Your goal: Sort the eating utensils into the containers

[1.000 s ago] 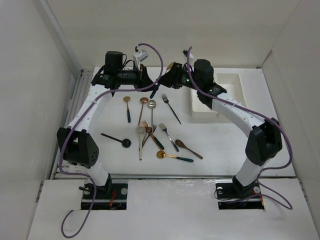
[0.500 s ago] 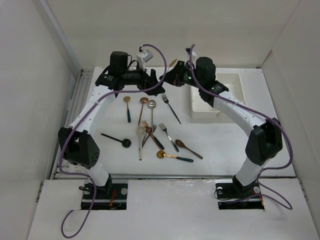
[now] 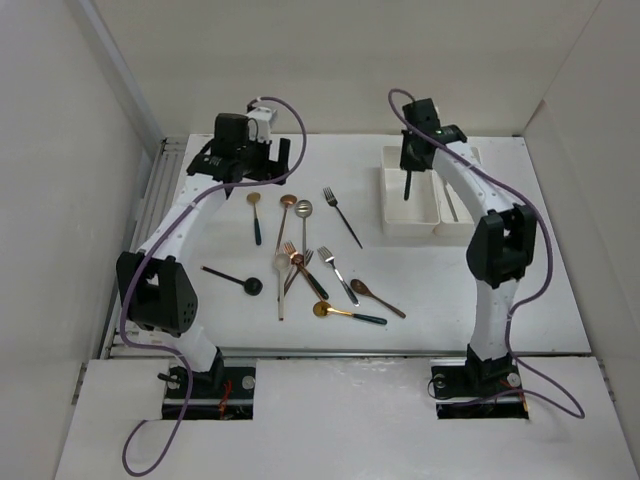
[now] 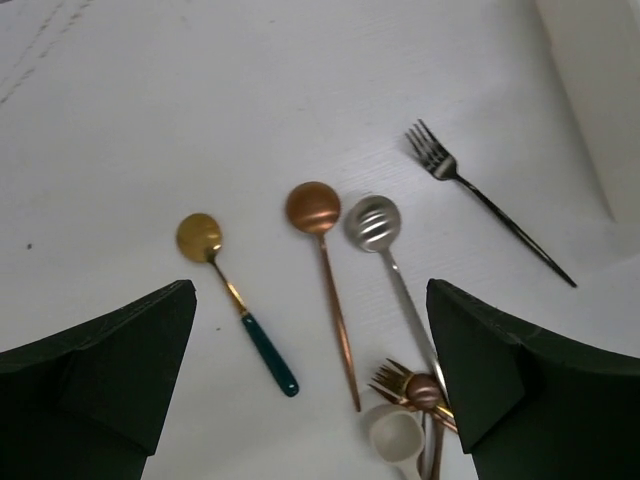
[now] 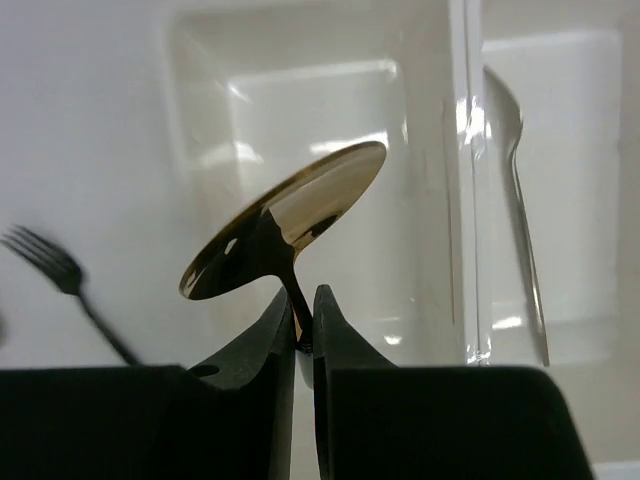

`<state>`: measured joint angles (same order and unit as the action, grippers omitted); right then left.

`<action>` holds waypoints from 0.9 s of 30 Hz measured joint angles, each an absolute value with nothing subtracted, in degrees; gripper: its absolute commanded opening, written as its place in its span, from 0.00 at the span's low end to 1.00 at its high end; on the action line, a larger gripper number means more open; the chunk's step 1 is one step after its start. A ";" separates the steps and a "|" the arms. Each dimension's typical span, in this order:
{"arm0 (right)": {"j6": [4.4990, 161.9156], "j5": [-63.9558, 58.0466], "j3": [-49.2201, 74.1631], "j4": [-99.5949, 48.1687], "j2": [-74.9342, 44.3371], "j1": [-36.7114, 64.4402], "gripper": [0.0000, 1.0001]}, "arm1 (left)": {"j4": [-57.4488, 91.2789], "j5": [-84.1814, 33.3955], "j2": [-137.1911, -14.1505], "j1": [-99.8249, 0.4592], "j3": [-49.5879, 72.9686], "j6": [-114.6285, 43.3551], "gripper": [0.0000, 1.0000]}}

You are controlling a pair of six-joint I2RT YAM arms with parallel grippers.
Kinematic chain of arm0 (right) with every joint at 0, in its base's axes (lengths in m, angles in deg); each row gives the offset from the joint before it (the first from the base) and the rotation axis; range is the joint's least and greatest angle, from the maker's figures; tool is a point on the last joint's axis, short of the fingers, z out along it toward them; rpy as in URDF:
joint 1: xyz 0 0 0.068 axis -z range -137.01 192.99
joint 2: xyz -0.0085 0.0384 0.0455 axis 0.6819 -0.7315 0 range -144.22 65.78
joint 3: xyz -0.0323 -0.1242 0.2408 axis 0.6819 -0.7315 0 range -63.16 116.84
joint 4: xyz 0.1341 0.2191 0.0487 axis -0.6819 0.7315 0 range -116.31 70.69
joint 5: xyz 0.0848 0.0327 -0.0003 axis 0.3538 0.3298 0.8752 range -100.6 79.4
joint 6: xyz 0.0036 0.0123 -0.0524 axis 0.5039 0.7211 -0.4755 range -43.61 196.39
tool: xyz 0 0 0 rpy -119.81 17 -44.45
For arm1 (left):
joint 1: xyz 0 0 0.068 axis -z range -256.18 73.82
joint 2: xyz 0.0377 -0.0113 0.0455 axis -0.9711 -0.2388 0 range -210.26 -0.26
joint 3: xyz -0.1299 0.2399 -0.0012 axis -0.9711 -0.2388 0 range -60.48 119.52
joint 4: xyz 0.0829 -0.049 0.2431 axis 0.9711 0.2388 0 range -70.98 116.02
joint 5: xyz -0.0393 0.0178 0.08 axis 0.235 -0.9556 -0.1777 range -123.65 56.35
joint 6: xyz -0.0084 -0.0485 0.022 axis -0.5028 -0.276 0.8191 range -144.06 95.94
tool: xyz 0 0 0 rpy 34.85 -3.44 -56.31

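We take this for a robotics lab cell rather than a lived-in room. A plain white table (image 3: 480, 290) sits boxed in by bare white panels (image 3: 60, 150) on three sides, with a ribbed metal rail (image 3: 160, 190) along its left edge. Two white-and-black robot arms, the left arm (image 3: 175, 225) and the right arm (image 3: 495, 250), are bolted to black mounts (image 3: 215, 385) at the near edge, purple cables (image 3: 124, 452) looping loose around them. Spoons and forks (image 3: 300, 265) lie scattered straight on the tabletop beside white plastic bins (image 3: 410, 215), which we read as test pieces.
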<state>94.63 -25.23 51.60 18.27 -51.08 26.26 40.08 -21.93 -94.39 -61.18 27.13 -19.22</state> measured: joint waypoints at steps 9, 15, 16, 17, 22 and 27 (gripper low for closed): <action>91.66 -31.00 49.35 23.86 -60.47 26.04 0.00 | 37.91 -33.51 -94.41 -65.16 23.09 -17.27 1.00; 90.72 -30.56 51.27 23.54 -64.06 26.11 0.21 | 37.00 -40.97 -94.85 -62.45 21.21 -16.11 1.00; 90.61 -30.34 51.36 23.62 -64.52 26.08 0.22 | 36.82 -41.18 -94.92 -62.79 21.17 -16.48 1.00; 90.55 -30.10 51.47 23.65 -65.02 26.08 0.28 | 36.52 -41.14 -94.92 -63.45 21.04 -17.58 1.00; 90.52 -29.47 51.66 23.69 -65.89 26.08 0.44 | 35.05 -40.59 -95.27 -66.10 19.48 -19.17 0.83; 90.35 -29.32 52.56 23.60 -65.63 26.08 0.53 | 35.58 -41.58 -100.40 -64.61 19.16 -19.04 0.77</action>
